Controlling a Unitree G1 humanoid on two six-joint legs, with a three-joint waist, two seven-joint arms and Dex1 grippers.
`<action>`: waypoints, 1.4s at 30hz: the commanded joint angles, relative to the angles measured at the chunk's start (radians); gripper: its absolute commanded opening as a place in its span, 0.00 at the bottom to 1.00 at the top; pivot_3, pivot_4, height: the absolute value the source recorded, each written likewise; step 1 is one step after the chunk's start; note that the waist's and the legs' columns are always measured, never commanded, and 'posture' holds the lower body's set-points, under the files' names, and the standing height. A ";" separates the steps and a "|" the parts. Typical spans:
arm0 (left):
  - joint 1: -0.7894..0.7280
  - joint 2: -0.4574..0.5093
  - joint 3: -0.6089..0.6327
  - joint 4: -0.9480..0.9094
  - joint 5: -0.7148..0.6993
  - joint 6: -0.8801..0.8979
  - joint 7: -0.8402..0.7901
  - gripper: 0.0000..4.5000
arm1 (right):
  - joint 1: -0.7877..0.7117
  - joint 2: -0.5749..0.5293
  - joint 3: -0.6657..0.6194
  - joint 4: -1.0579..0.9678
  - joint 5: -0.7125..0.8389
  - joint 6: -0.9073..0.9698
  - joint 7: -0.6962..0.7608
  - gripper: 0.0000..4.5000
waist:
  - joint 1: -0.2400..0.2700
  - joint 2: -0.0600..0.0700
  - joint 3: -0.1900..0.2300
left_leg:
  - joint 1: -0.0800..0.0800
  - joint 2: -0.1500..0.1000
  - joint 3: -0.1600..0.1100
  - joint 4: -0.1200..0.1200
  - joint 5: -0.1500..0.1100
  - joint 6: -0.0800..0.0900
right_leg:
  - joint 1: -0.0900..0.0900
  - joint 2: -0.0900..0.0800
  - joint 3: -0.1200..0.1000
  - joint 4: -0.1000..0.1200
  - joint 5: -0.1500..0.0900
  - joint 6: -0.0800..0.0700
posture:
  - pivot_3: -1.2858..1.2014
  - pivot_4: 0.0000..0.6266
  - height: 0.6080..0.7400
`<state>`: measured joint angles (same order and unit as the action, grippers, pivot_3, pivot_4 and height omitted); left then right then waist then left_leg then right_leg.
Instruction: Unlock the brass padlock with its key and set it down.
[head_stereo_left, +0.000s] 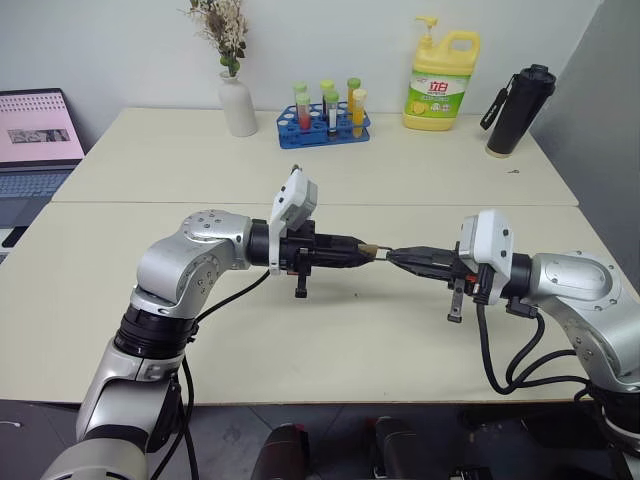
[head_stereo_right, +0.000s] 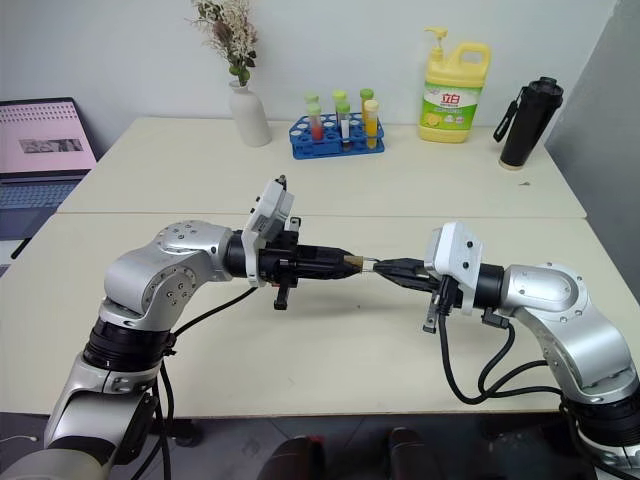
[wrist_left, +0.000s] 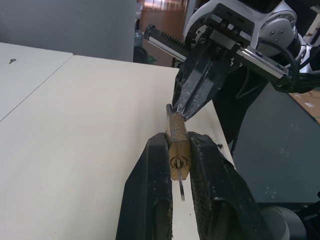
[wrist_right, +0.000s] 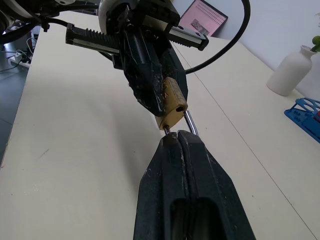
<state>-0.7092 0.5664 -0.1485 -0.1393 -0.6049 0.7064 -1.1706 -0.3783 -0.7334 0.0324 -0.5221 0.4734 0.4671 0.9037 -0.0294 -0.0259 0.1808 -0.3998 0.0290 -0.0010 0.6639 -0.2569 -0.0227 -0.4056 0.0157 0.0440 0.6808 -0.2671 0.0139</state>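
Note:
The brass padlock (wrist_left: 178, 150) hangs in the air above the table, clamped by its body between the fingers of my left gripper (head_stereo_left: 365, 252). The key (wrist_left: 181, 189) sticks out of its keyhole on the side facing the left wrist. Opposite it, my right gripper (wrist_right: 176, 136) is shut on the thin silver shackle (wrist_right: 190, 122) right at the padlock's top. One empty shackle hole (wrist_right: 178, 107) shows in the padlock's top face. The two grippers meet tip to tip over the front half of the table (head_stereo_left: 330, 350).
At the back stand a white vase (head_stereo_left: 238, 103), a blue test-tube rack (head_stereo_left: 325, 122), a yellow detergent bottle (head_stereo_left: 441, 82) and a black bottle (head_stereo_left: 519, 110). A laptop (head_stereo_left: 35, 140) sits at the far left. A seam (head_stereo_left: 420, 205) divides the two tabletops.

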 joint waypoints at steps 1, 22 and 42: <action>0.001 0.014 0.010 -0.048 -0.007 -0.014 -0.014 0.04 | -0.025 0.004 -0.005 0.012 -0.003 -0.032 0.017 0.00 | 0.000 0.000 0.000 | 0.000 0.000 0.000 0.000 0.000 0.000 | 0.000 0.000 0.000 0.000 0.000 0.000 | 0.52 0.24 1.00; 0.009 0.027 0.013 -0.073 -0.045 0.019 -0.053 0.04 | -0.098 0.005 0.084 0.146 -0.032 -0.084 0.153 0.00 | 0.000 0.000 0.000 | 0.000 0.000 0.000 0.000 0.000 0.000 | 0.000 0.000 0.000 0.000 0.000 0.000 | 0.52 0.24 1.00; 0.032 0.032 0.020 -0.066 -0.050 0.066 -0.015 0.04 | -0.035 -0.047 0.067 0.171 -0.097 -0.092 0.181 0.00 | 0.000 0.000 0.000 | 0.000 0.000 0.000 0.000 0.000 0.000 | 0.000 0.000 0.000 0.000 0.000 0.000 | 0.52 0.24 1.00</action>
<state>-0.6852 0.5892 -0.1488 -0.1870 -0.6348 0.7591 -1.1924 -0.4360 -0.7570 0.1382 -0.3391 0.3769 0.3900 1.0828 -0.0294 -0.0259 0.1808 -0.4000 0.0291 -0.0011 0.6638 -0.2569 -0.0227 -0.4059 0.0157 0.0439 0.6808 -0.2672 0.0140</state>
